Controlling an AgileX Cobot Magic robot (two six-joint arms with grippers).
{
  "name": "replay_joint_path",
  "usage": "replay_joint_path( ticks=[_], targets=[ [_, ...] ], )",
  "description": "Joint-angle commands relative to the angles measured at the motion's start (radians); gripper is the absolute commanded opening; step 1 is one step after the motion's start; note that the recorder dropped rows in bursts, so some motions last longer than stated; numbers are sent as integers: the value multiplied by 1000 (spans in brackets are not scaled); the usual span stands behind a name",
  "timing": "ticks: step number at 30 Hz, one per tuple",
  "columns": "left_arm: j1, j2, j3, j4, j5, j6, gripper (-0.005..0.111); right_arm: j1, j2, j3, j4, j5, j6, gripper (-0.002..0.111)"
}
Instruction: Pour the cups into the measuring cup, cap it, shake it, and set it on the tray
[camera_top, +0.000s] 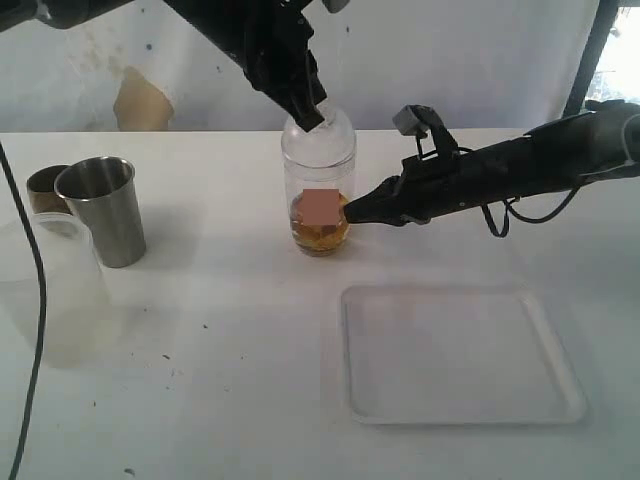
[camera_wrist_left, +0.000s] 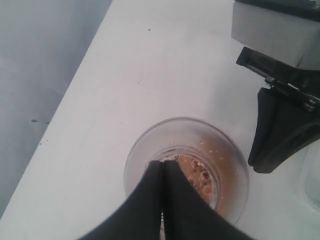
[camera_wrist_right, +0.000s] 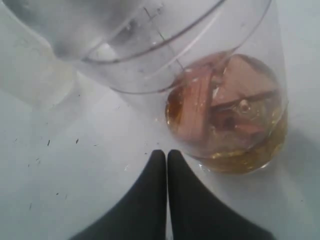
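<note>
Two claws, both pinched fully together and holding nothing, attend your measuring cup (camera_top: 319, 200). It stands upright near the middle of the table (camera_top: 200, 400), behind the tray (camera_top: 460, 405) and apart from it. Your left gripper (camera_top: 313, 116) reaches in from above, with its tips at the top of the clear dome lid (camera_top: 325, 135) that sits on the cup's mouth. Your right gripper (camera_top: 351, 213) points in from the side, its tips just beside the cup's lower wall and level with the amber liquid (camera_wrist_right: 225, 150) inside; whether they touch, you cannot tell. Off to the left stand the steel tumbler (camera_top: 105, 210), the wooden cup (camera_top: 42, 187) just behind it, and the frosted cup (camera_top: 50, 280) in front.
</note>
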Motion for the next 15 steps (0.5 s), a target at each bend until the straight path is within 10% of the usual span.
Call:
replay_joint_path(
  ticks=[1, 15],
  targets=[
    [1, 13, -5, 0, -15, -16, 0, -1, 0, -6, -3, 13, 1, 0],
    [1, 44, -5, -104, -41, 44, 0, -1, 0, -6, -3, 26, 1, 0]
  ],
)
